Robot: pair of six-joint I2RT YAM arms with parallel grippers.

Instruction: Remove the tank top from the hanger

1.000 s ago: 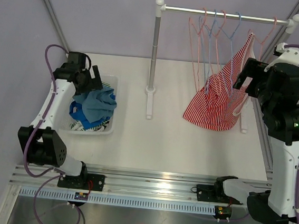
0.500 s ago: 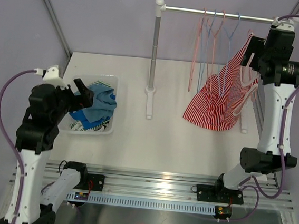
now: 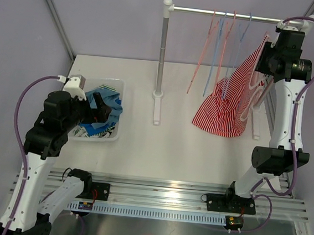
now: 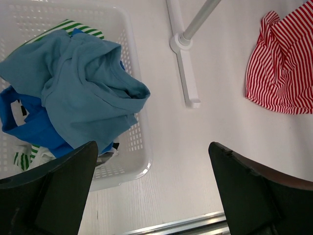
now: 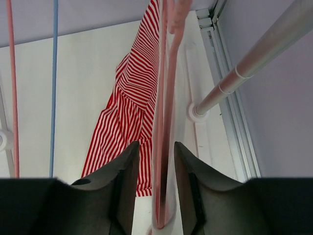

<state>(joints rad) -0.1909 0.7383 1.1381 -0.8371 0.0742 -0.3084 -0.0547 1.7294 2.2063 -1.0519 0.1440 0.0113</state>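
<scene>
The red-and-white striped tank top [image 3: 224, 110] hangs from a pink hanger at the right end of the rack and droops to the table. In the right wrist view the tank top [image 5: 132, 93] falls away below the pink hanger [image 5: 164, 147]. My right gripper [image 5: 156, 144] is up by the rail [image 3: 265, 58], its jaws narrowed around the hanger's wire. A thin gap still shows on the left side. My left gripper [image 4: 151, 147] stands wide open and empty above the table beside the basket [image 3: 99, 109]. The tank top [image 4: 281, 63] shows at the far right of the left wrist view.
A white basket [image 3: 112, 137] holds blue and green-striped clothes at the left, its rim [image 4: 142, 161] close to my left fingers. The rack's rail [image 3: 200, 12], post [image 3: 162, 51] and foot [image 4: 186, 83] stand mid-table. Several empty pink and blue hangers [image 3: 219, 51] hang tilted.
My right gripper came down to the rail and narrowed its jaws around the pink hanger. The empty hangers swung left. My left arm rose, still open.
</scene>
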